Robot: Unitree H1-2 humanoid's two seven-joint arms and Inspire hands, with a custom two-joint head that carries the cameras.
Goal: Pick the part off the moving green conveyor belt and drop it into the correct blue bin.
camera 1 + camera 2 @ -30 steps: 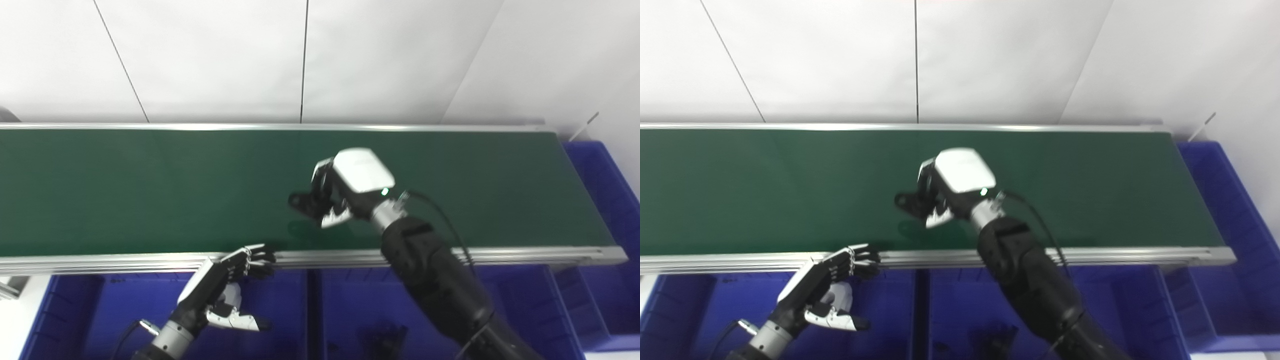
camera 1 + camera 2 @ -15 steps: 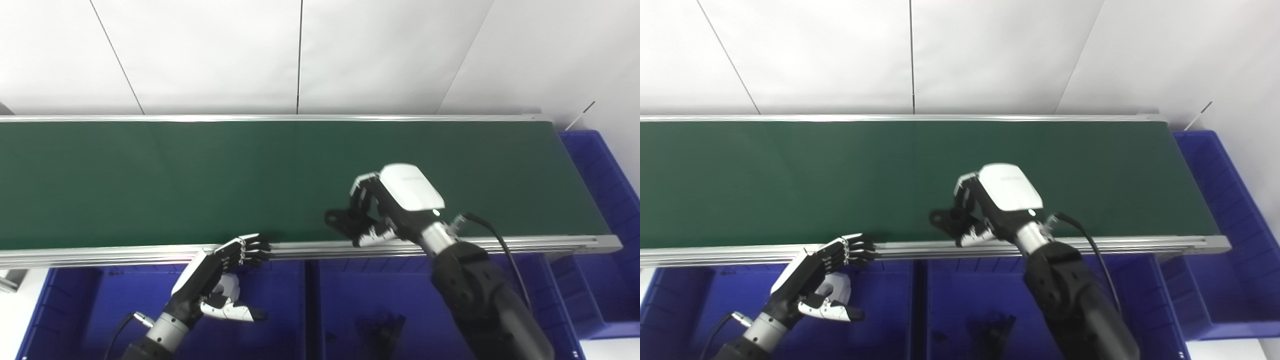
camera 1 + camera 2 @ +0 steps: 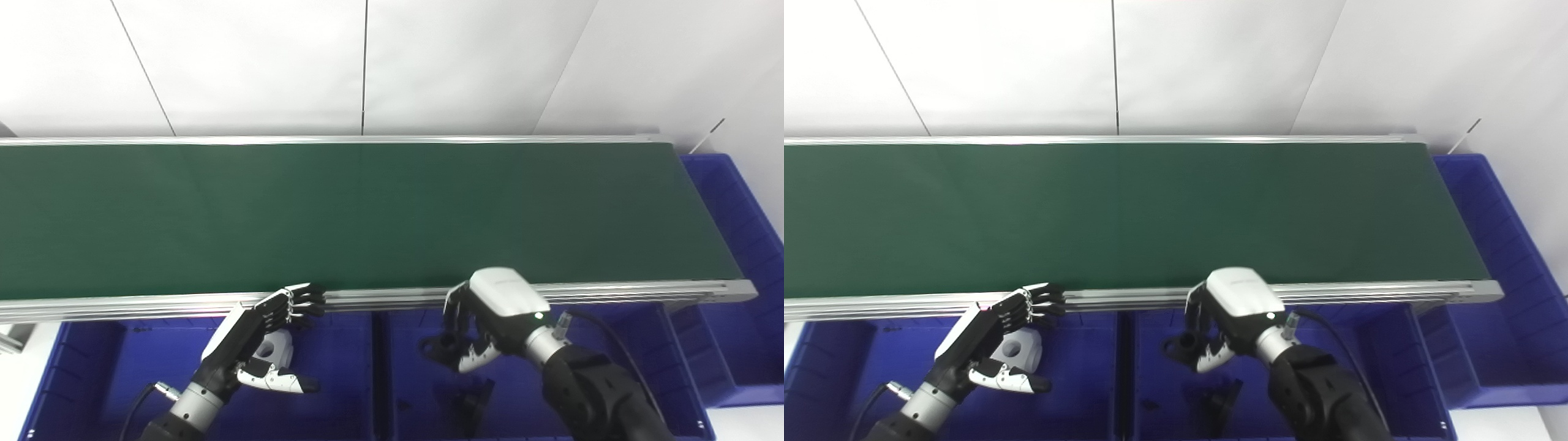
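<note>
My right hand is shut on a black part with a ring-shaped end and holds it over the middle blue bin, just in front of the conveyor's near rail. The same hand and part show in the right eye view. The green belt carries nothing. My left hand is open, fingers apart, over the left blue bin near the rail.
A black part lies in the middle bin below my right hand. A white part lies in the left bin under my left hand. Another blue bin stands at the belt's right end.
My right hand has carried the black part off the belt toward me, over the rail and down above the middle bin. My left hand has barely moved. The camera tilted a little.
</note>
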